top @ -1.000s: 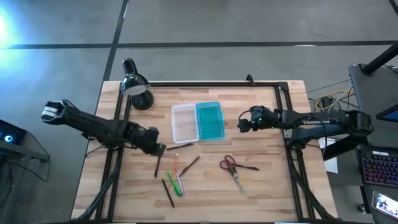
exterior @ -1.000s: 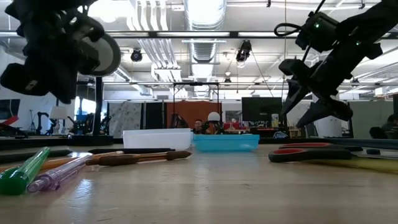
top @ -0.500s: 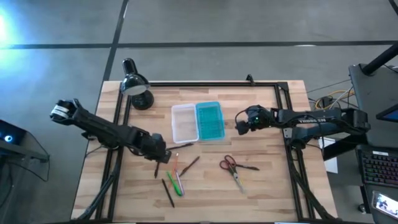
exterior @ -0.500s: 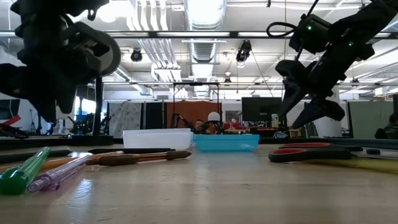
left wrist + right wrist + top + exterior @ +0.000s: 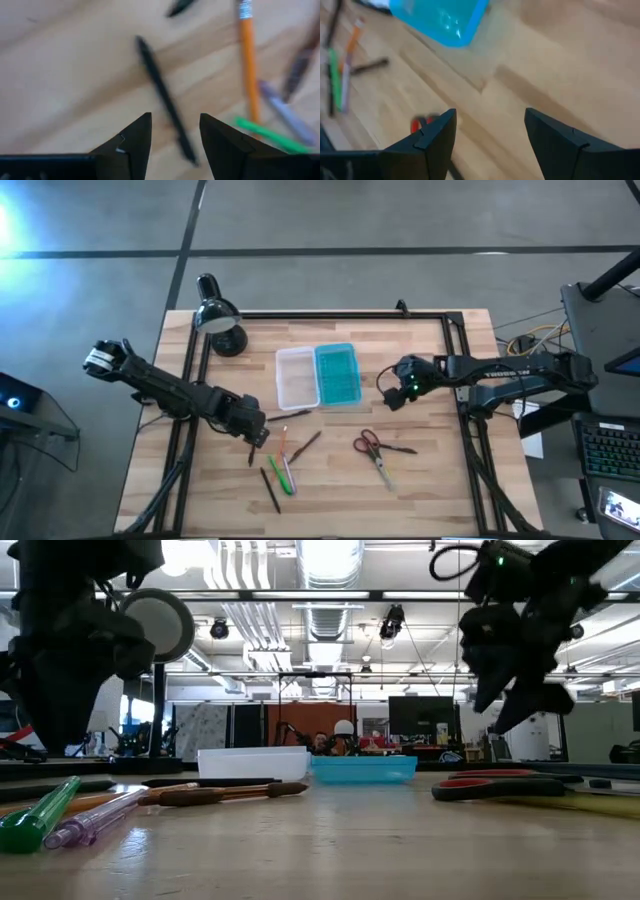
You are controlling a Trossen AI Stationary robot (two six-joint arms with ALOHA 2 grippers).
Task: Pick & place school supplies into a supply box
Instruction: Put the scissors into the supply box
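Observation:
The supply box lies open at the table's middle: a whitish tray [image 5: 296, 377] with its turquoise lid [image 5: 337, 374] flat beside it. On the table nearer the front lie a dark pen [image 5: 253, 449], an orange pencil [image 5: 283, 442], a green marker [image 5: 285, 476], more dark pens [image 5: 306, 443] and red-handled scissors [image 5: 372, 448]. My left gripper [image 5: 173, 125] is open and points down over the dark pen [image 5: 162, 97], which runs between its fingertips without showing contact. My right gripper [image 5: 490, 120] is open above bare table, right of the lid [image 5: 440, 17] and beyond the scissors [image 5: 422, 122].
A black desk lamp [image 5: 220, 320] stands at the far left corner. A black frame [image 5: 330, 314] runs along the table's far and side edges. Bare wood lies beyond the dark pen right of the scissors and along the near edge.
My left gripper has moved a little toward the near edge and down over the dark pen. My right gripper has moved toward the near edge, in the direction of the scissors, and tipped further down. The supplies and the box have stayed in place.

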